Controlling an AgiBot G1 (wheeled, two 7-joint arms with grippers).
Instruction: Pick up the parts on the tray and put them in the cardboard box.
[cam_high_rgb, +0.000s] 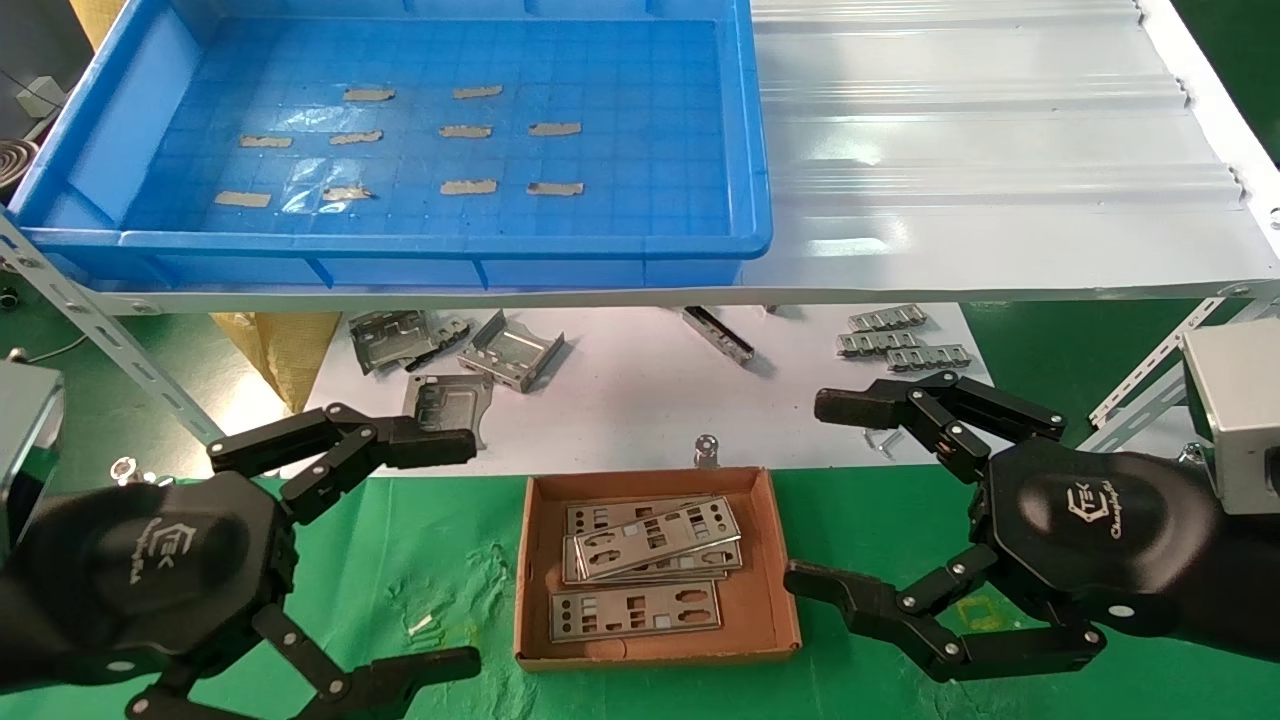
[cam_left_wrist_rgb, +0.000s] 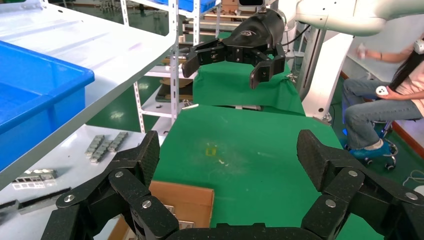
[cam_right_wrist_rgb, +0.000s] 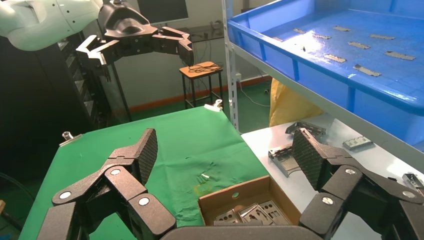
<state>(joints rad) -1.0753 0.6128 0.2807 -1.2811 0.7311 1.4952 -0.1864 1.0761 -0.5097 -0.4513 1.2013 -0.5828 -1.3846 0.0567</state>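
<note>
The blue tray (cam_high_rgb: 400, 245) sits on the white shelf, and its grid floor holds only beige tape scraps (cam_high_rgb: 468, 187). Below it, the cardboard box (cam_high_rgb: 782, 570) rests on green cloth with several silvery parts (cam_high_rgb: 650, 545) stacked inside. My left gripper (cam_high_rgb: 462, 555) hovers open to the left of the box with nothing between its fingers. On the box's right, my right gripper (cam_high_rgb: 815, 492) is also open and holds nothing. The right wrist view looks past its open gripper (cam_right_wrist_rgb: 226, 150) to the box (cam_right_wrist_rgb: 235, 195) and parts (cam_right_wrist_rgb: 250, 214). The left wrist view shows its open gripper (cam_left_wrist_rgb: 231, 152) and a box corner (cam_left_wrist_rgb: 180, 197).
Bent grey brackets (cam_high_rgb: 510, 352) and notched strips (cam_high_rgb: 900, 340) lie on the white surface under the shelf (cam_high_rgb: 1000, 150). A small metal stud (cam_high_rgb: 707, 448) stands just behind the box. Slanted shelf rails (cam_high_rgb: 100, 330) flank both sides. A seated person (cam_left_wrist_rgb: 385, 100) is beyond the table.
</note>
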